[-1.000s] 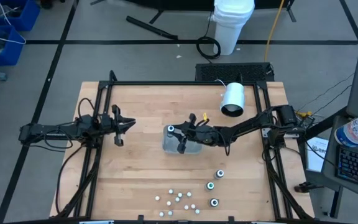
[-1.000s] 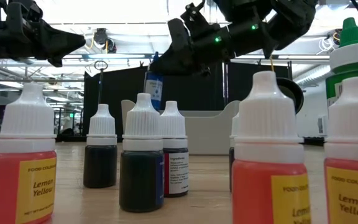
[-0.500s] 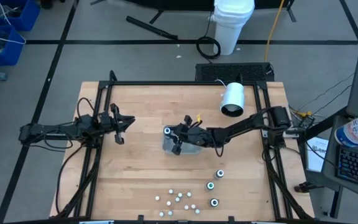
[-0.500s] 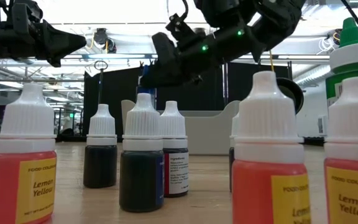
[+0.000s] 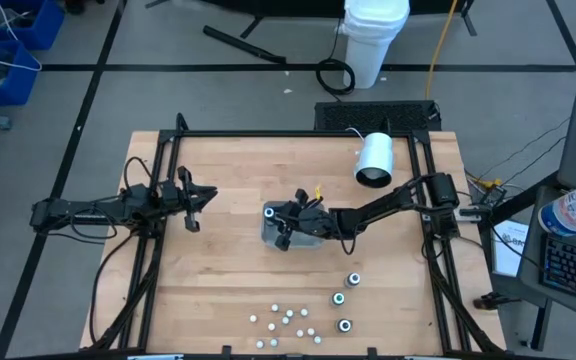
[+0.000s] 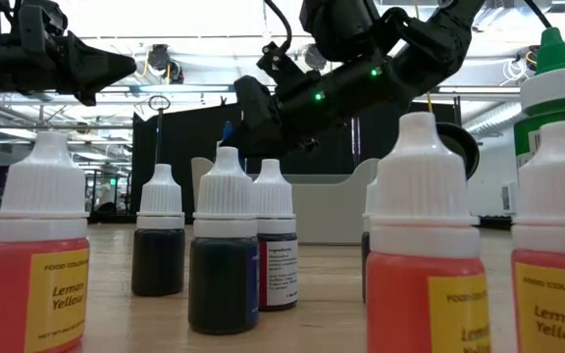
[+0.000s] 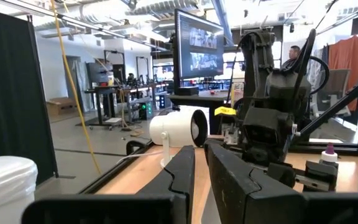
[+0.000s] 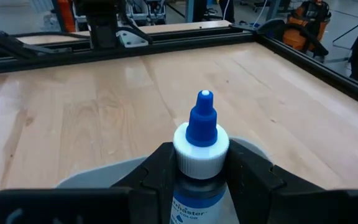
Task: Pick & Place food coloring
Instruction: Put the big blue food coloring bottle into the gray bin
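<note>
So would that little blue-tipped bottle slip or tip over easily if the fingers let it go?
Probably not slipping: the right gripper clamps the blue-tipped bottle just under its ridged white collar. Set down, it may tip, being tall and narrow. It likely weighs little, given its small size beside the tray.

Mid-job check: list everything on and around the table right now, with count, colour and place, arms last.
Blue-tipped food coloring bottle: one, held over the tray.
Grey rectangular tray: one, table centre.
Dark-bodied bottles: three, teal or pale tops, near edge, right of centre.
White-capped bottles: about ten, clustered at near edge.
White cylinder: one, lying on its side, far right of the table.
White bucket: one, on floor beyond the table.
Left gripper: dark, empty, over the table's left side.
Right gripper: dark, gripping the bottle.
</note>
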You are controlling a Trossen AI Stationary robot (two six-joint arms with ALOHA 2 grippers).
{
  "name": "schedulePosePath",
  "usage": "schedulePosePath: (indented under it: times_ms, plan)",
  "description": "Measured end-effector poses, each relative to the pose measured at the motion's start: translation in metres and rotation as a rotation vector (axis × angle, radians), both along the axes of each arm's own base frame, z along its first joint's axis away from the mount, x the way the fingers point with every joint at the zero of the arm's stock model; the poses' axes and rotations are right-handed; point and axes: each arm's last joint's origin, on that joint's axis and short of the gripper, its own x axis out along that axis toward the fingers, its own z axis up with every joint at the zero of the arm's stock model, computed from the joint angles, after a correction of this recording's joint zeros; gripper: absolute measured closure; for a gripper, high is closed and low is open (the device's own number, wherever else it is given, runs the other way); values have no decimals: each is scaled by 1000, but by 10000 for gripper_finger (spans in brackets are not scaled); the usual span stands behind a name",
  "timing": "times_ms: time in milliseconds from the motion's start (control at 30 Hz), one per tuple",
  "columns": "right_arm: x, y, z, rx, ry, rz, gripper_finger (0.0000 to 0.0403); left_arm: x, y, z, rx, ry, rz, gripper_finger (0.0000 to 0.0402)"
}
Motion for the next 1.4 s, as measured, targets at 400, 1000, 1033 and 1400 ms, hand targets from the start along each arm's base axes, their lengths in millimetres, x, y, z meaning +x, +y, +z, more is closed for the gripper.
schedulePosePath:
  times_ms: [400,1000,1033,1400]
  plan:
    - [-1,-1,-2,-2,14,-29,290,0,0,0,5,2,1,350]
    - [5,-2,-22,-1,-4,-32,290,0,0,0,7,2,2,350]
    - [5,-2,-22,-4,-5,-32,290,0,0,0,11,4,3,350]
    - [5,-1,-21,-23,9,7,252,0,0,-1,22,11,5,350]
